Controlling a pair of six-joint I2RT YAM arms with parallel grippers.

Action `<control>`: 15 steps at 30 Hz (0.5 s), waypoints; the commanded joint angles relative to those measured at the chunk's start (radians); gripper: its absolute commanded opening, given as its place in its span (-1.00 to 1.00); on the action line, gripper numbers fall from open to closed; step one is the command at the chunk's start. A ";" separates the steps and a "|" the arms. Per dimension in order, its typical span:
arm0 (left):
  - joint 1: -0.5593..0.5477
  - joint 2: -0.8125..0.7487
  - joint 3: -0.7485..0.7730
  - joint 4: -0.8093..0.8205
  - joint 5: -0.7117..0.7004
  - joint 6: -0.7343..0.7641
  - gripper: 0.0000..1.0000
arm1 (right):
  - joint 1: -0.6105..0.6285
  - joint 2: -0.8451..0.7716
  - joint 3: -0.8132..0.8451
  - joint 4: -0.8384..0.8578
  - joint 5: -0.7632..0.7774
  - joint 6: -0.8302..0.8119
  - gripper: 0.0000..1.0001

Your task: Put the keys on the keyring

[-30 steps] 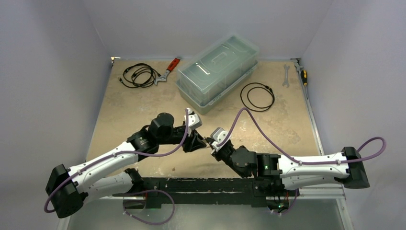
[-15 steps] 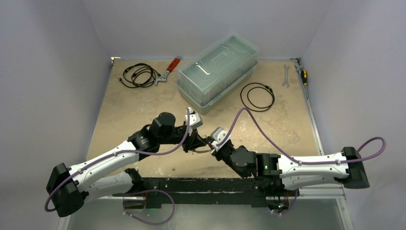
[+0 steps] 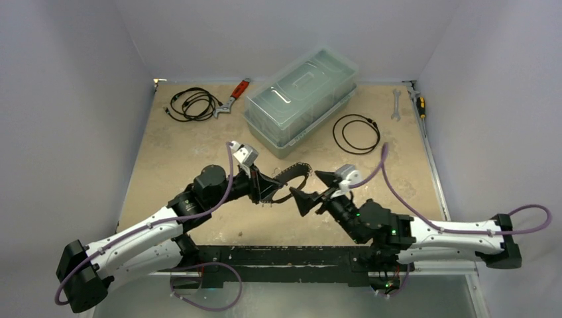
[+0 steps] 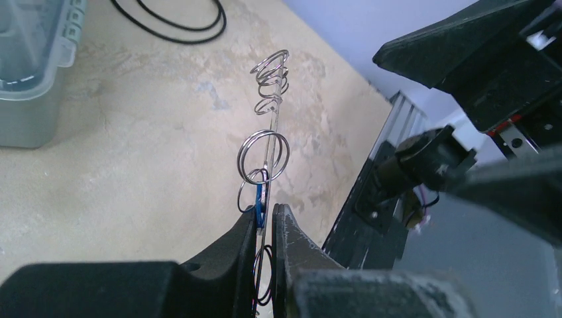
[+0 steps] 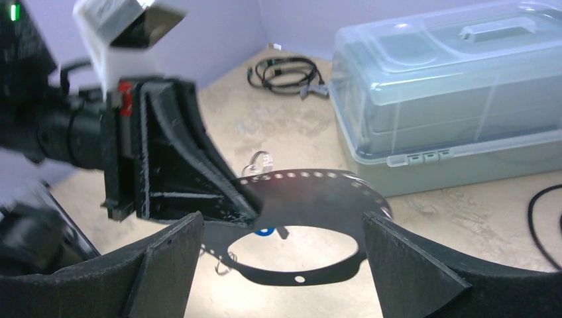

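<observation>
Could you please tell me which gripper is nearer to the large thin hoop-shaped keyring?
Left. The left gripper is shut on the rim of the large thin hoop-shaped keyring, holding it up. The right gripper is open at the hoop's opposite side, not gripping it.

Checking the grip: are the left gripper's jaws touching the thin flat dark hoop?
Touching: left wrist view shows the left gripper pinching the flat dark hoop between shut jaws.

top view looks down from behind over the whole table (image 3: 166, 159); the wrist views sit close, facing each other across the keyring (image 5: 318, 192), both catching the plastic box (image 4: 26, 73).
</observation>
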 commanded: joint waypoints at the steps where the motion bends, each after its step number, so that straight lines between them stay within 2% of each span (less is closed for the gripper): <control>1: 0.003 -0.068 -0.036 0.222 -0.099 -0.170 -1.00 | -0.065 -0.171 -0.078 0.080 0.003 0.144 0.84; 6: 0.004 -0.122 -0.043 0.301 -0.146 -0.272 -1.00 | -0.196 -0.307 -0.135 0.065 -0.215 0.254 0.84; 12: 0.004 -0.183 -0.084 0.450 -0.202 -0.432 -1.00 | -0.308 -0.284 -0.113 0.098 -0.545 0.351 0.84; 15: 0.004 -0.188 -0.116 0.557 -0.194 -0.499 -1.00 | -0.318 -0.272 -0.080 0.118 -0.609 0.378 0.84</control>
